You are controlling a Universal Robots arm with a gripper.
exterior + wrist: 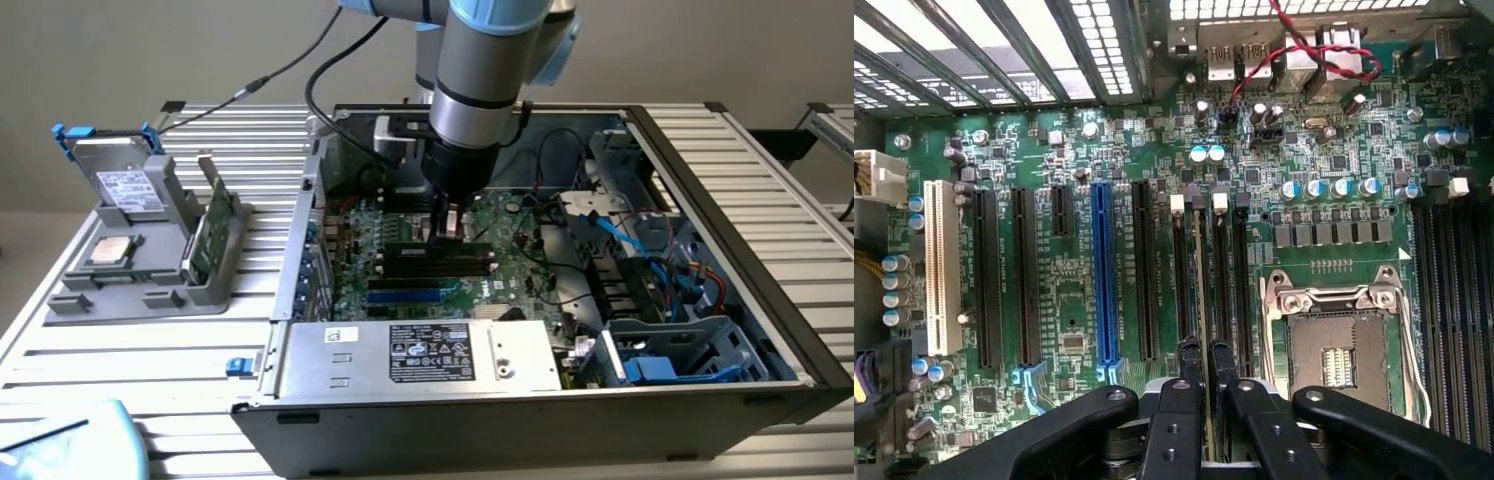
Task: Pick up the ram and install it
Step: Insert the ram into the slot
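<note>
Item: the ram (1201, 300), a thin green memory stick, seen edge-on as a pale narrow strip running along the memory slots (1181, 270) of the motherboard (1074, 290), beside the empty processor socket (1334, 340). Location: inside the open computer case (747, 200), low over the board; whether it has entered a slot cannot be told. Handling, by judgement: light, stiff across its length but brittle, with exposed chips and a contact edge that should not be pinched or scraped. It is best taken by the flat faces near the middle of the upper edge, keeping it upright so it meets the slot squarely (a tilted stick would likely bind against the end clips). Holder: the gripper (1205, 355), reaching straight down into the case in the exterior view. Its fingertips (1189, 362) stand close together with only a slim gap, and the stick's edge runs through that gap, so the jaws appear clamped on the ram at its two faces.
</note>
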